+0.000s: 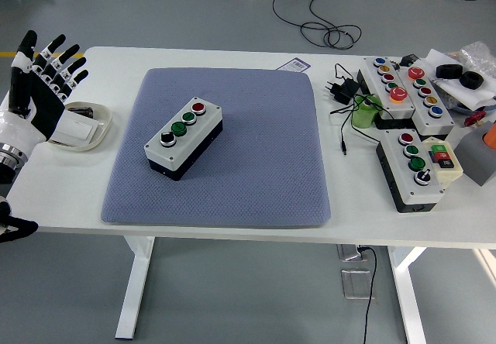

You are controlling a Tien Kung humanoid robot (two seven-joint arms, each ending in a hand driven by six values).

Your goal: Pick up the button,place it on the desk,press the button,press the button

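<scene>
A grey button box (184, 136) with a red button (198, 108), two green buttons and a black knob lies diagonally on the blue-grey mat (248, 166) in the table's middle. My left hand (43, 77) is raised at the far left edge, fingers spread and empty, well left of the box. My right hand is out of view.
A white dish (97, 127) with small items sits next to the left hand. Several more button boxes (403, 88) (415, 170), a black plug with cable (341, 88), a green roll (364, 114) and bagged parts crowd the table's right side.
</scene>
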